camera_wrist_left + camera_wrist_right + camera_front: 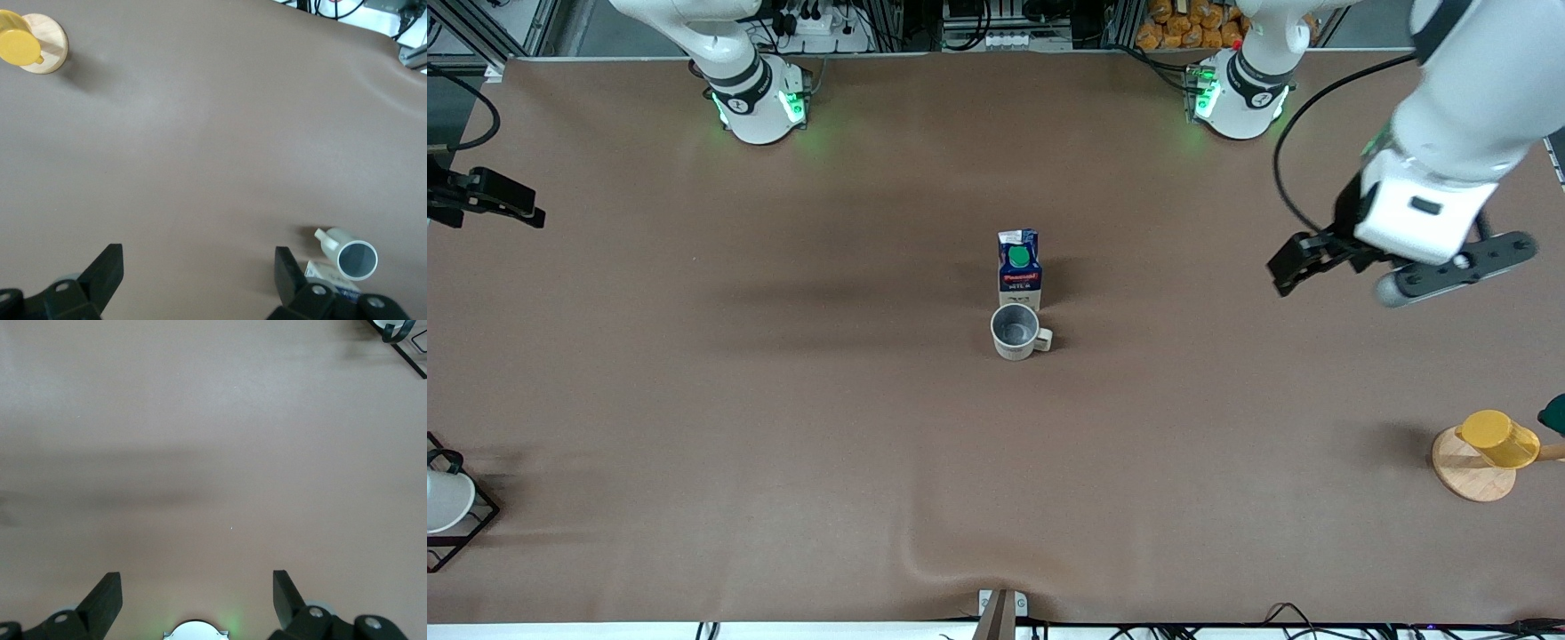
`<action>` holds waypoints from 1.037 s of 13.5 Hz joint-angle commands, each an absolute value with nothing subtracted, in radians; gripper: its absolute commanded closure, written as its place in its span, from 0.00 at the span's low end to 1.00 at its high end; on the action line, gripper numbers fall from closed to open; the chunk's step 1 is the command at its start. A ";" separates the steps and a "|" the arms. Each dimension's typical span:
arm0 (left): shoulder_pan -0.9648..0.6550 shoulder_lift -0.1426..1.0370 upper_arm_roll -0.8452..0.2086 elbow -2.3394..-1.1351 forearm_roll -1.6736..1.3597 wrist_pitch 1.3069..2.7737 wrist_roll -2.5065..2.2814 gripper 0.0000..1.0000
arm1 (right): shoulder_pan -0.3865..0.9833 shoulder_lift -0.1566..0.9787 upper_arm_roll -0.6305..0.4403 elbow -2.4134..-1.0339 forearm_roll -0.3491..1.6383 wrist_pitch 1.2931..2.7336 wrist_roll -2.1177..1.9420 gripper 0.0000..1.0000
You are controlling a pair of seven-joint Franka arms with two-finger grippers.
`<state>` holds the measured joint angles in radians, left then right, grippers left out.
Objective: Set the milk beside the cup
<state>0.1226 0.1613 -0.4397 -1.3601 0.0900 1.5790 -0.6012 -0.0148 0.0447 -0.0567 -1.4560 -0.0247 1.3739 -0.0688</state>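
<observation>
Brown table mat [783,400]: milk carton [1019,267] stands upright, touching the cream mug [1016,332], just farther from the camera. Placement looks done. Left gripper [1303,262] and right gripper [494,200] hang spread, empty, over opposite table ends; next, nothing but retreat.

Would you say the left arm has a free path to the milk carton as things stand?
Probably yes: the left gripper hangs open over bare table, and only the cup stands close to the milk carton, on its camera side.
</observation>
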 commanded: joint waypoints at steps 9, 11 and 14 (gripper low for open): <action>0.017 0.052 -0.106 -1.451 0.003 1.516 -0.198 0.00 | -0.020 0.032 -0.040 -1.422 -0.048 1.313 -0.064 0.00; 0.018 0.043 -0.092 -1.447 0.003 1.514 -0.189 0.00 | -0.021 0.032 -0.043 -1.399 -0.043 1.305 -0.066 0.00; 0.017 0.043 -0.084 -1.445 0.000 1.514 -0.158 0.00 | -0.025 0.035 -0.044 -1.397 -0.043 1.313 -0.064 0.00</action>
<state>0.0299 0.0659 -0.1062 -1.4297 0.0179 1.5085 -0.2023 -0.0150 0.0400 -0.0509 -1.4051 -0.0290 1.3203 -0.0688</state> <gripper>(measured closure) 0.000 0.000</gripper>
